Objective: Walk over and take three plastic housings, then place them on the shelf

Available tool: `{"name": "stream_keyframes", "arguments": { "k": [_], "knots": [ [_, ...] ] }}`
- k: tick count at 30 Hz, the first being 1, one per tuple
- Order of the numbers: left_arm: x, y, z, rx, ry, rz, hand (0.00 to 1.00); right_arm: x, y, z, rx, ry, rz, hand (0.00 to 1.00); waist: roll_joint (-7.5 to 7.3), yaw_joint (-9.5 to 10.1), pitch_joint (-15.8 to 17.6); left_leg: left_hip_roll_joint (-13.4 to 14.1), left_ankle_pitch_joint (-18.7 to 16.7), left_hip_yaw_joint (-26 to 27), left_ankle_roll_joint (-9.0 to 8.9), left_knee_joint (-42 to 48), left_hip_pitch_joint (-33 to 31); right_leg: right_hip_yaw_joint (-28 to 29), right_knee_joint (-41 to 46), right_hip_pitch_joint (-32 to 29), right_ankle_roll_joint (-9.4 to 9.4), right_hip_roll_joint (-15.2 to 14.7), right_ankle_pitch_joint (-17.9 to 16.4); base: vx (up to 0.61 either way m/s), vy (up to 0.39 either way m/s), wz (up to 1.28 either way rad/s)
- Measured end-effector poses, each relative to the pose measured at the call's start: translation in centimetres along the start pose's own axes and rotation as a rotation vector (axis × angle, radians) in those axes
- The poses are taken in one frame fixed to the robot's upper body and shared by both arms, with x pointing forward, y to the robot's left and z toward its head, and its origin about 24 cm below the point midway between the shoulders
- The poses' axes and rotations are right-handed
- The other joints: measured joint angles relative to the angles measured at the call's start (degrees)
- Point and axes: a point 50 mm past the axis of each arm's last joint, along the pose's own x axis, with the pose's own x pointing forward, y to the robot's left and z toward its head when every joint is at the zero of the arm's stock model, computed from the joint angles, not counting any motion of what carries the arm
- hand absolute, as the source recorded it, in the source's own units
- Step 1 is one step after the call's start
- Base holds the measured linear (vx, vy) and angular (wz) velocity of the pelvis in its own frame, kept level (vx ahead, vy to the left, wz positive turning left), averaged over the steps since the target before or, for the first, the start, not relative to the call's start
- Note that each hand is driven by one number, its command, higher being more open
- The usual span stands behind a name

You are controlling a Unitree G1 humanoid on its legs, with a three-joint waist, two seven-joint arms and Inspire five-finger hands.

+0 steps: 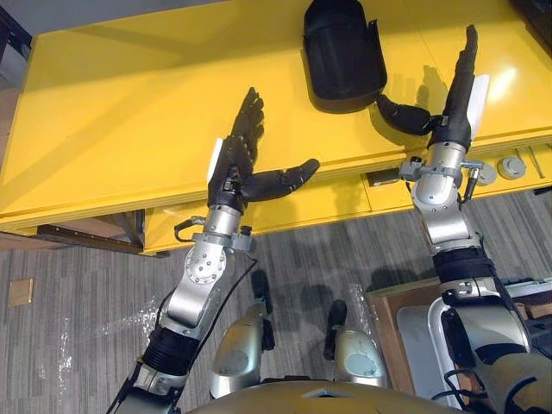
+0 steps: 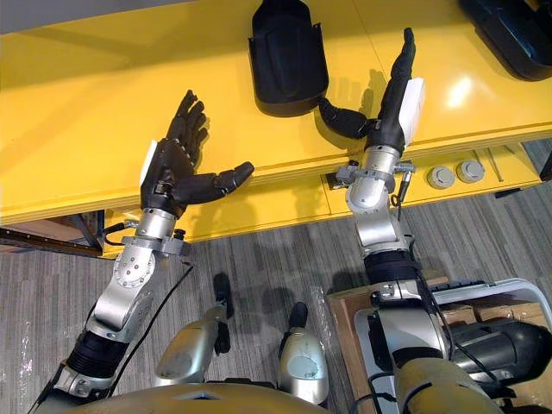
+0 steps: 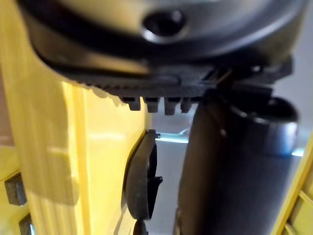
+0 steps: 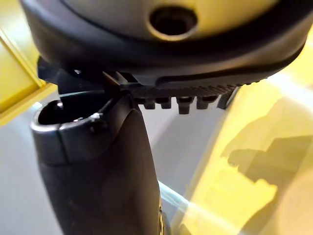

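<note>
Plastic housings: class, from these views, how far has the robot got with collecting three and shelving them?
Done: the robot stands at the yellow surface, both hands over it. In hand: nothing; the left hand and right hand are open, the right beside a black housing. Left: gripping that one, a second housing at the far right, any third, and all placing.

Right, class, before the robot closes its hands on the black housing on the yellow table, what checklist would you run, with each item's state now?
1. Housing lies on the yellow table, nothing on top of it: ok.
2. Right hand open, fingers straight: ok.
3. Left hand open, holding nothing: ok.
4. Right thumb against the housing's edge: cannot tell.
5. Left hand near the housing: not ok, there is a wide gap.
</note>
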Motion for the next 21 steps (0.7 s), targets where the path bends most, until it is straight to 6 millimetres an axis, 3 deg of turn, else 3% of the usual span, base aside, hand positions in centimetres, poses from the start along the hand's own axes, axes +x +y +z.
{"name": "stream_keyframes", "arguments": {
  "k": [14, 17, 21],
  "knots": [
    [-0.3, -0.6, -0.5, 0.002, 0.024, -0.031, 1.00, 0.7, -1.1, 0.1, 0.039, 0.034, -0.113, 1.00, 0.02, 0.12, -0.02, 0.19, 0.00, 0.37, 0.02, 0.02, 0.24, 0.28, -0.01, 0.03, -0.02, 0.15, 0.01, 0.00, 0.000, 0.00],
    [-1.0, -0.3, -0.9, -0.011, 0.048, -0.002, 1.00, -1.9, -1.4, -0.2, 0.089, 0.049, -0.120, 1.00, 0.05, 0.10, -0.03, 0.01, 0.02, 0.46, 0.10, 0.02, 1.24, 0.22, -0.26, 1.07, -0.13, 0.01, -0.14, 0.01, -0.005, 0.00],
    [-3.4, 1.2, -1.4, -0.036, 0.097, 0.096, 1.00, -8.3, -3.0, -1.4, 0.112, 0.118, -0.134, 1.00, 0.14, -0.54, -0.41, -0.20, -1.24, 0.83, -0.42, -0.08, 3.21, 0.22, -0.61, 3.02, -0.08, -0.20, -0.89, 0.05, -0.022, -0.05]
  ]
}}
